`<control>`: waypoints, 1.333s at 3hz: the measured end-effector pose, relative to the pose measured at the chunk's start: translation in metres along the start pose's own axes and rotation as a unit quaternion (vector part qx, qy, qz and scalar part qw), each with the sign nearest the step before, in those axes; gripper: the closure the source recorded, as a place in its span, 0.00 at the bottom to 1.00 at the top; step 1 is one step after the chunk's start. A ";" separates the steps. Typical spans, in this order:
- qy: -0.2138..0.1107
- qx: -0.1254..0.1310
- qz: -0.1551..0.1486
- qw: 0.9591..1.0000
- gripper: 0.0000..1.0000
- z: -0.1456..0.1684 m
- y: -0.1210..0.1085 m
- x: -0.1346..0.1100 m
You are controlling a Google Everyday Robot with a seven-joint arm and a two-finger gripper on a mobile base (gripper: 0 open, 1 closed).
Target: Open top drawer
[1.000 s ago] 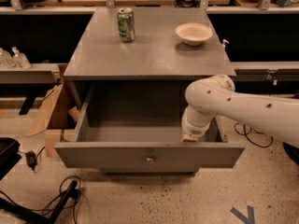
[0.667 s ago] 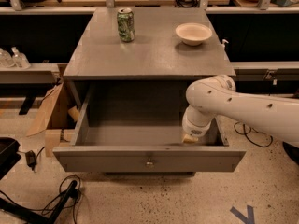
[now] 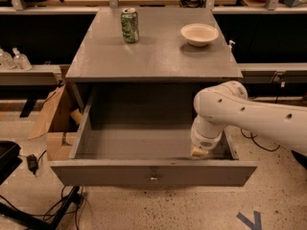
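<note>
The top drawer (image 3: 153, 173) of a grey cabinet stands pulled far out toward me. Its inside is plain grey and holds nothing I can see. A small round metal knob (image 3: 153, 178) sits at the centre of its front panel. My white arm (image 3: 249, 119) reaches in from the right and bends down into the drawer. The gripper (image 3: 199, 152) is at the drawer's front right, just behind the front panel, mostly hidden by the wrist.
A green can (image 3: 129, 26) and a cream bowl (image 3: 199, 34) stand on the cabinet top (image 3: 153, 56). Cardboard (image 3: 55, 119) leans at the cabinet's left. Cables and a black object lie on the floor at lower left. Benches run behind.
The drawer has slid a little further out toward me, and the arm has stayed at its front right corner.
</note>
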State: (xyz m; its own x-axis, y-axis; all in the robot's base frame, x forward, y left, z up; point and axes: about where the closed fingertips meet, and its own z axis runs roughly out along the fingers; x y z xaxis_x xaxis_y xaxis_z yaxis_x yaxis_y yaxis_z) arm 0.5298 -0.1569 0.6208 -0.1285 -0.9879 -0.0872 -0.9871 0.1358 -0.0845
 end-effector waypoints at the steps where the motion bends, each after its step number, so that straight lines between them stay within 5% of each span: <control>1: 0.016 -0.022 -0.002 1.000 1.00 -0.013 0.028 0.008; 3: 0.028 -0.071 0.000 0.997 1.00 -0.035 0.084 0.026; 4: 0.029 -0.075 0.000 0.997 1.00 -0.037 0.088 0.027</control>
State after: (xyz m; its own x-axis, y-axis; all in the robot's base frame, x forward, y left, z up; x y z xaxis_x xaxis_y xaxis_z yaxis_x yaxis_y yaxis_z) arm 0.4364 -0.1744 0.6476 -0.1302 -0.9910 -0.0303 -0.9897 0.1281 0.0643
